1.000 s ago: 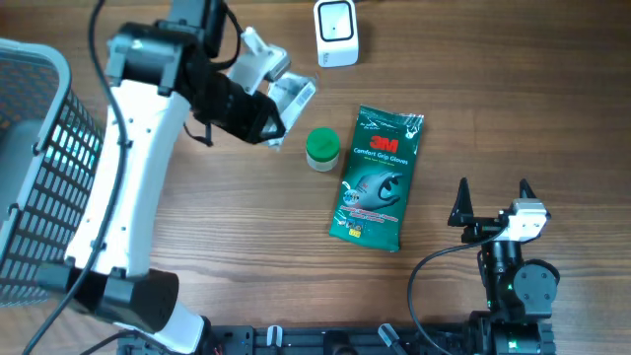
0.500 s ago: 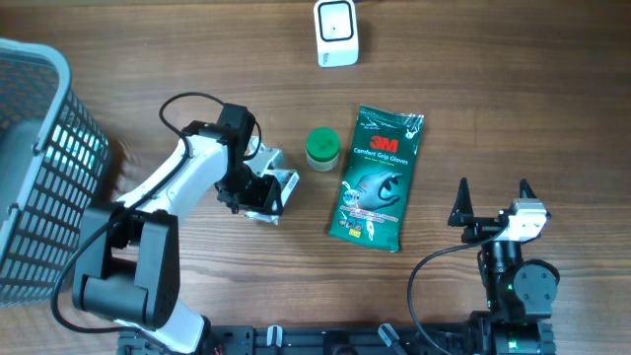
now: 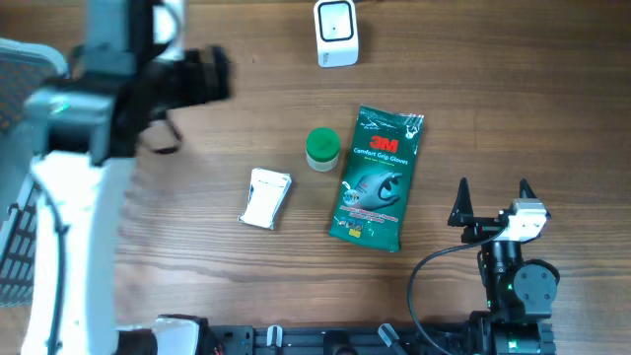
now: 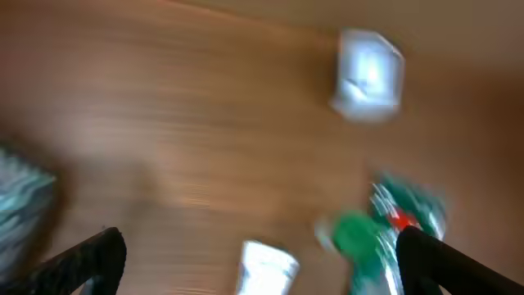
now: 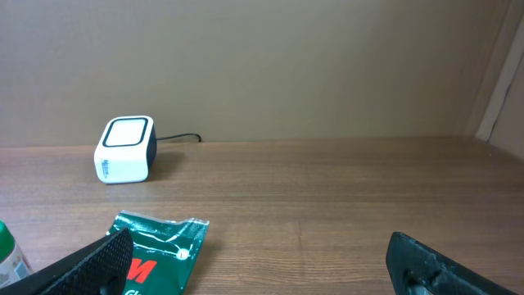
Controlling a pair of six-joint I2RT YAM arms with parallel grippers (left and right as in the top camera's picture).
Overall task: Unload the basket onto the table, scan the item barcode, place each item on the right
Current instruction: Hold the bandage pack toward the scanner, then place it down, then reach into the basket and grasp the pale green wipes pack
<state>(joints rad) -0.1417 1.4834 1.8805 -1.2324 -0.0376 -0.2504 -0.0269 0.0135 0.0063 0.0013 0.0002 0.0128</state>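
Observation:
The item, a small white packet (image 3: 266, 198), lies flat on the wooden table, left of a green-lidded jar (image 3: 321, 149). The white barcode scanner (image 3: 336, 33) stands at the back edge. My left gripper (image 4: 260, 258) hangs high above the table, open and holding nothing. Its blurred view looks down on the packet (image 4: 266, 269), the jar (image 4: 354, 233) and the scanner (image 4: 370, 75). My right gripper (image 3: 493, 202) rests open at the front right, facing the scanner (image 5: 125, 149).
A green 3M gloves pack (image 3: 378, 177) lies right of the jar, its top corner near my right gripper's left finger (image 5: 98, 260). A grey wire basket (image 3: 20, 148) stands at the left edge. The raised left arm (image 3: 89, 128) hides part of the basket.
My left gripper set the white packet down left of the jar, opened, and rose away toward the back left. The right arm has not moved.

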